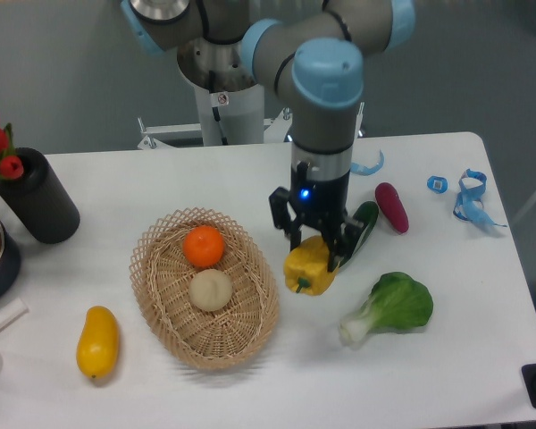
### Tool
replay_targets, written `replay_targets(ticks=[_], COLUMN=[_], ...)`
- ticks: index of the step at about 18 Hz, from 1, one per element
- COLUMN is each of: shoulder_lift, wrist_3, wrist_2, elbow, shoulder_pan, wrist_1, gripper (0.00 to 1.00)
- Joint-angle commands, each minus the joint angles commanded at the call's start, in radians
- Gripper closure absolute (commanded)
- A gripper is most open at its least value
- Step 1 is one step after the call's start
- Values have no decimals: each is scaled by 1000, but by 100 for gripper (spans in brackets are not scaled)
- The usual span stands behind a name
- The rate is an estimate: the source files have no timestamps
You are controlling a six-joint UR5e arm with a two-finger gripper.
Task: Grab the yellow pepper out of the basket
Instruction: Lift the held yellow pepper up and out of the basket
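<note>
Jaws [314, 239] gripping yellow pepper [307, 270], just right of basket [152, 286] rim.

white table [250, 179], basket [156, 295], bok choy [395, 306]

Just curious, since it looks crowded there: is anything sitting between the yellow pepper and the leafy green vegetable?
No. In the camera view, only bare white table lies between the yellow pepper, held in the gripper, and the leafy green vegetable.
</note>
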Motion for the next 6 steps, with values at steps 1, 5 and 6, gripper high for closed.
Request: replay_targets(ticks=[1, 5, 6], shoulder_lift=[5, 20, 20], wrist_3=[0, 0, 0], wrist_2=[0, 0, 0], elbow=[-2, -15, -15], shoulder_pan=[0, 8, 11], wrist_1=[-2, 0, 0], gripper=[79, 79, 79])
